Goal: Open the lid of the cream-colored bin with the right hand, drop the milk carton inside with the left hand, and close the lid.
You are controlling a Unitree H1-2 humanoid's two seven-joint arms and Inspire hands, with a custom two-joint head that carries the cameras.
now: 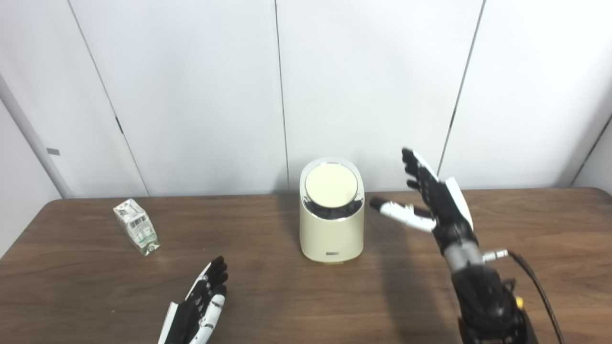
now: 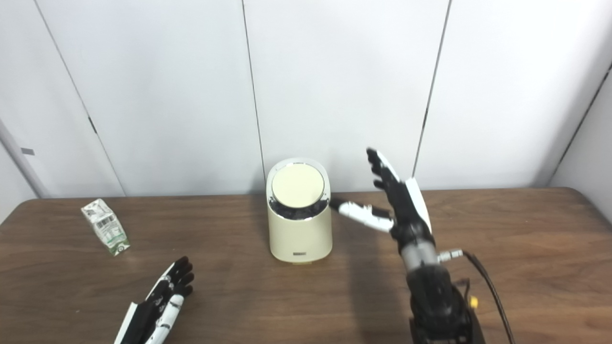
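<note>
Left eye view: bin (image 1: 331,229) lid (image 1: 331,185) shut, both hands' fingers (image 1: 415,167) spread, empty.

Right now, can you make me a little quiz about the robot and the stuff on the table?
1. True or false: the lid of the cream-colored bin is shut.
2. Which hand is raised beside the bin? A) left hand B) right hand
3. Fill in: the milk carton stands on the ___, held by no hand.

Key:
1. True.
2. B: the right hand is up and open beside the bin; the left hand lies low near the table's front edge.
3. Table.
</note>
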